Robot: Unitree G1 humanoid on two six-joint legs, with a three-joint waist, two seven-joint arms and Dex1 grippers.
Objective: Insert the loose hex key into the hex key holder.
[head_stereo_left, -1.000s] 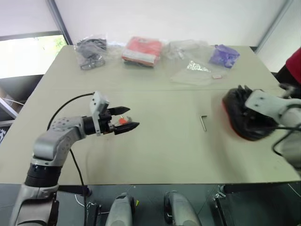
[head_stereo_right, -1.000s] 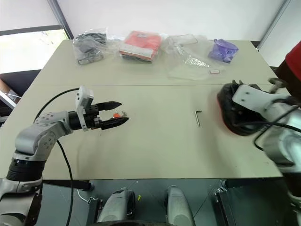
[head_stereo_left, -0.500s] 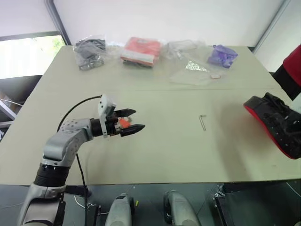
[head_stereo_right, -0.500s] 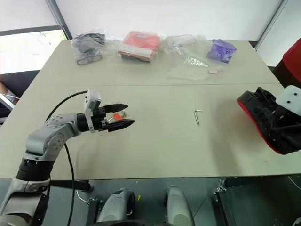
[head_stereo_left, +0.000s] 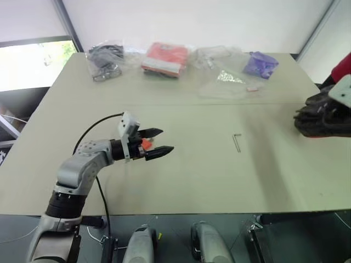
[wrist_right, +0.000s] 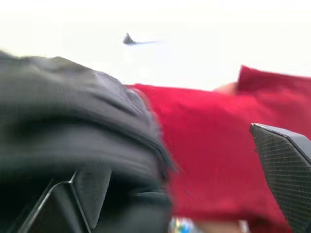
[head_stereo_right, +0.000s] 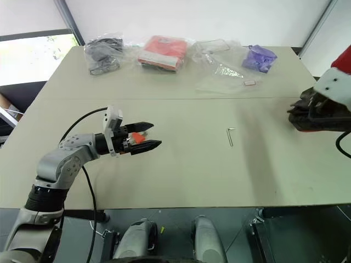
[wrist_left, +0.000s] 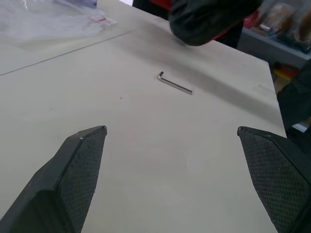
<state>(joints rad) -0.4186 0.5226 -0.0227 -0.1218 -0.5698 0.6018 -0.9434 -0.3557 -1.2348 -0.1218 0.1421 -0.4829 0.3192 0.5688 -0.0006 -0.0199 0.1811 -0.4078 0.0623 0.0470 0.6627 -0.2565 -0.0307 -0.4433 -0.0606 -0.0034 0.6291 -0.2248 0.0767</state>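
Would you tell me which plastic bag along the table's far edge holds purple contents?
The clear plastic bag of purple pieces, rightmost in the row; the others hold black, red or clear items.

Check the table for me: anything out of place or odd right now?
One thing: a bulky black-and-red object sits at the right gripper, over the table's right end, and belongs to no step. Otherwise nothing: the loose hex key lies flat mid-table, and the packets line the far edge.

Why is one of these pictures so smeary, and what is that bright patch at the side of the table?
Right wrist view: motion blur smears the red sleeve and a dark object. Left wrist view: sharp, the loose hex key crisp on the table. Both eye views: a window at the left is blown out white, and soft shadows lie on the table.
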